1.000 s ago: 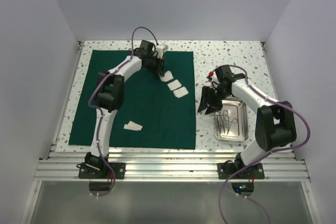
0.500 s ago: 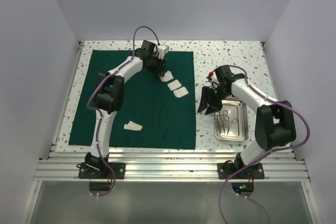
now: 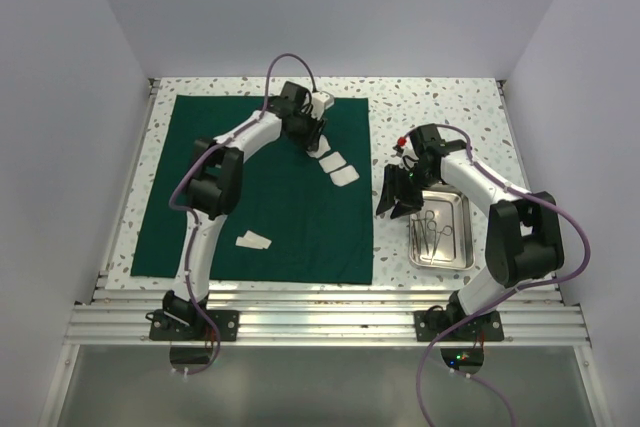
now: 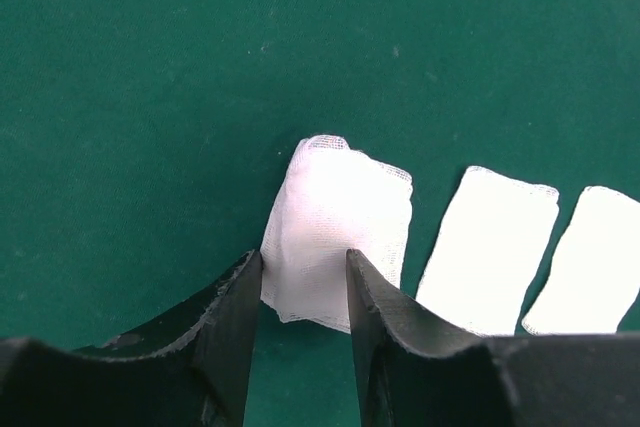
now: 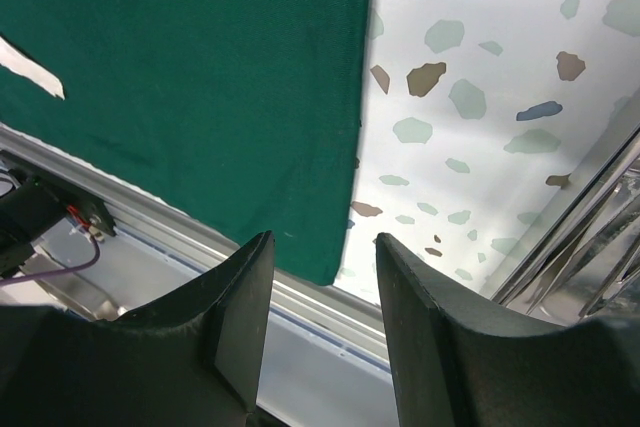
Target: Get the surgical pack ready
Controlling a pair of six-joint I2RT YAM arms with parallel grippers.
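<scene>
**Surgical pack [image 3: 270, 202] spread flat, gauze at the left pincer**

Our left pincer [image 4: 300, 259] stands with its two black fingers [image 4: 225, 327] apart. The near edge of a gauze square [image 4: 335, 217] sits in the gap, and we cannot tell whether the pads press it. That square is white, open-weave and slightly puffed. Just beside it lie two flatter gauze pieces [image 4: 490, 247], smooth rectangles set side by side.

All three rest on the dark green cloth [image 4: 150, 97], a matte square sheet covering the left of the speckled table [image 3: 430, 107]. A folded white piece [image 3: 253, 240] lies well apart from them, near the cloth's front edge.

Our right pincer [image 5: 322, 247] hangs with its fingers parted and nothing between them, above the cloth's right edge. It is just beside the shiny rectangular steel tray [image 3: 462, 247], which holds silvery scissor-like instruments [image 3: 430, 230].
</scene>
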